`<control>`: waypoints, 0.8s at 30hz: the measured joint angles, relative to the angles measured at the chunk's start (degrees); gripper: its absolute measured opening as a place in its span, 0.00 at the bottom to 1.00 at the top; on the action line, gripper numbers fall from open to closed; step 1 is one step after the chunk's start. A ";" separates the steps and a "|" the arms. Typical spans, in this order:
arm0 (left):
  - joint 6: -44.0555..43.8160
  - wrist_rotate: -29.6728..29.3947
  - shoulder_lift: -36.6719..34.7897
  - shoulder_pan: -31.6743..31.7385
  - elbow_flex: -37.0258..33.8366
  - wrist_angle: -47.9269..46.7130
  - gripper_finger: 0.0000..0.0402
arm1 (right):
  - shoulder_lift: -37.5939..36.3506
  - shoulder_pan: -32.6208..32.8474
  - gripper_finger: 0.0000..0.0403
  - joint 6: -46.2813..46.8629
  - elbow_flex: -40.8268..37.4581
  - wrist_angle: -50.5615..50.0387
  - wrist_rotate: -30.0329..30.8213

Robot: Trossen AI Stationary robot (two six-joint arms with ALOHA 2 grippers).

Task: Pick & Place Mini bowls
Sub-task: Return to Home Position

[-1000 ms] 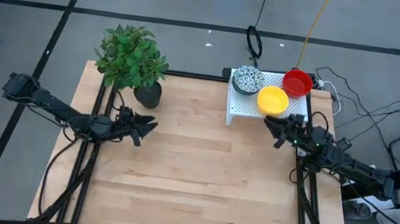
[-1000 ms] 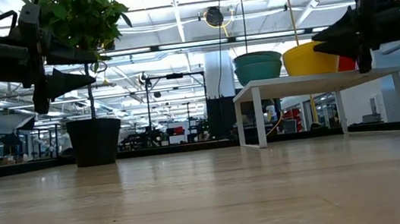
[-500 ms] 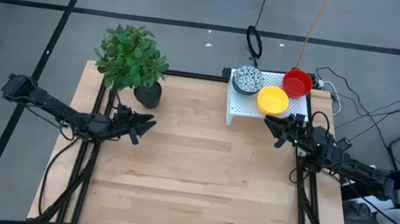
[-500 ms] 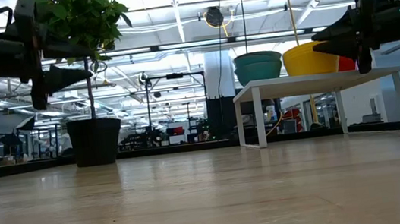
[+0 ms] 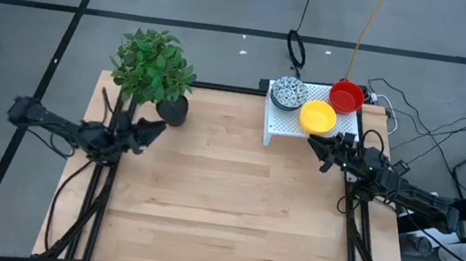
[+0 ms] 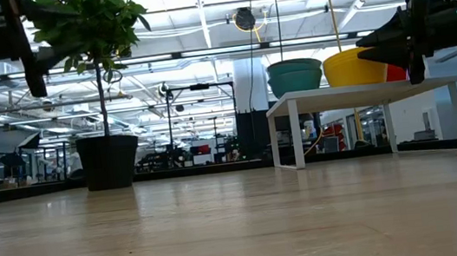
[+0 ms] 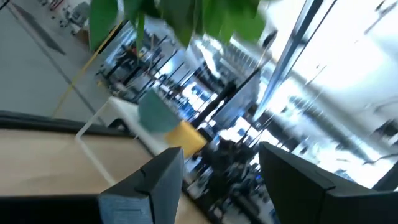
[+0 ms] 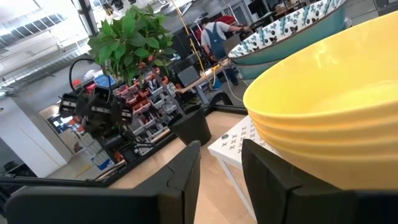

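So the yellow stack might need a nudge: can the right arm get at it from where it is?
Probably yes. The right gripper hangs open just in front of the yellow bowls at the shelf edge, with nothing between them.

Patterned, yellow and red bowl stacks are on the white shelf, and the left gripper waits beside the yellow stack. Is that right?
No. The high view shows the right gripper beside the yellow stack; the left gripper is across the table by the plant pot. The patterned stack, yellow stack and red stack are on the white shelf.
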 joint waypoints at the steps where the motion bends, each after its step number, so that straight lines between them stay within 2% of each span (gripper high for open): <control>1: -0.02 0.01 -1.33 0.00 0.00 -0.02 0.53 | 0.02 0.00 0.26 0.00 0.00 0.00 0.00; 15: -0.02 0.02 -17.01 0.00 0.00 0.08 0.53 | -0.19 0.00 0.26 0.00 -0.02 -0.03 -0.02; 24: -0.06 -0.04 -20.36 0.00 -0.02 0.32 0.53 | -2.84 0.00 0.26 -0.01 -0.02 0.17 -0.03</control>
